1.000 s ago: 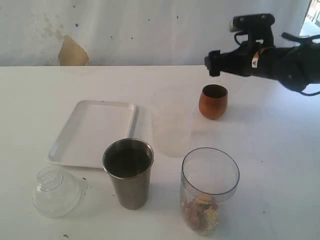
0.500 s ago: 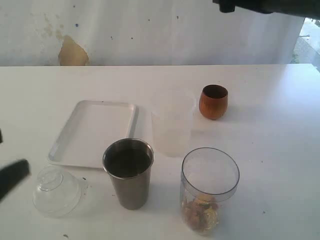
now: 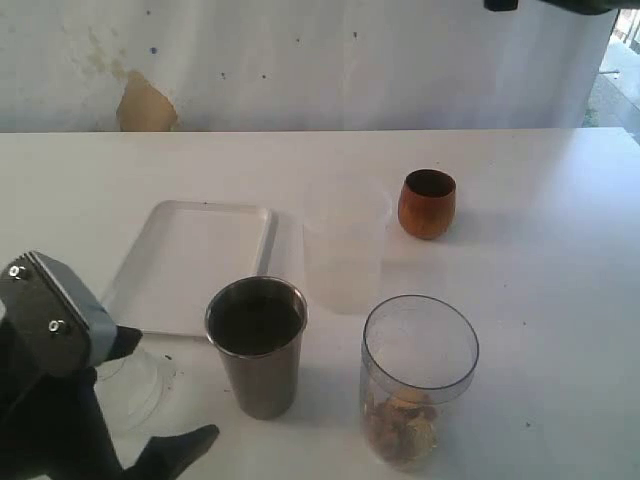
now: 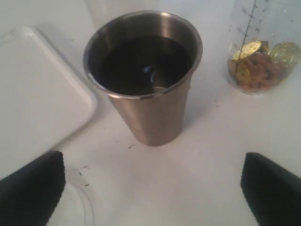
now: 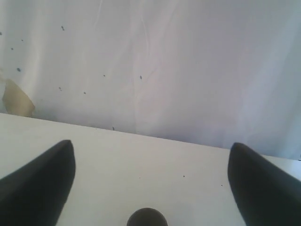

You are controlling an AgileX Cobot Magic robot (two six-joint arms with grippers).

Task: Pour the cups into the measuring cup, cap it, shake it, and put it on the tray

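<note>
The steel tumbler (image 3: 257, 345) (image 4: 146, 75) stands upright near the table's front, dark inside. My left gripper (image 3: 165, 395) (image 4: 150, 179) sits low at the front left, open, its fingers wide apart with only bare table and the edge of the clear lid between them; the tumbler is just beyond the fingertips, untouched. To the tumbler's right is the clear measuring cup (image 3: 418, 380) (image 4: 263, 47), holding gold coins and nuts at its bottom. The wooden cup (image 3: 426, 203) (image 5: 146, 217) stands upright farther back. My right gripper (image 5: 150, 174) is raised high above it, open and empty. The white tray (image 3: 190, 262) (image 4: 33, 94) lies at the left.
A frosted plastic cup (image 3: 345, 250) stands between the tray and the wooden cup. The clear domed lid (image 3: 135, 380) (image 4: 75, 207) lies by my left gripper, partly hidden behind it. Only a sliver of the right arm (image 3: 560, 5) shows at the exterior view's top edge.
My left arm came in from the bottom left toward the tumbler and its jaws opened. The right arm rose from beside the wooden cup almost out of the exterior view.
</note>
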